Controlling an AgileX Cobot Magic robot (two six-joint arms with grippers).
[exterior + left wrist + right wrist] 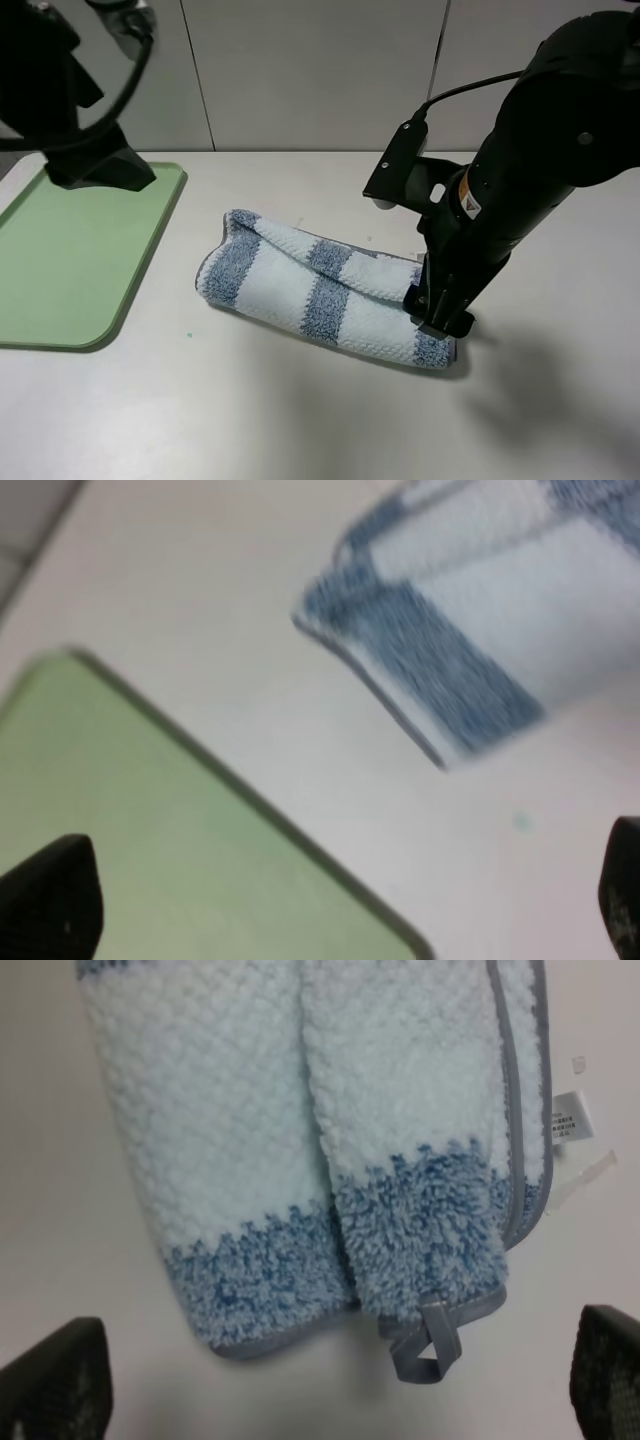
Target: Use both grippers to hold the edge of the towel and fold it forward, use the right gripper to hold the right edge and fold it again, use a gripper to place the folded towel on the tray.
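Right end effector [445, 318] angles down at towel [320, 290] end, left end effector [100, 175] above tray [60, 270], both wide.

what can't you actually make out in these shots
Towel, right end: high view, hidden behind the right end effector.
Tag print: right wrist view, too small to read.
Tray, left side: high view, cut off by the frame edge.
Towel weave: left wrist view, blurred.
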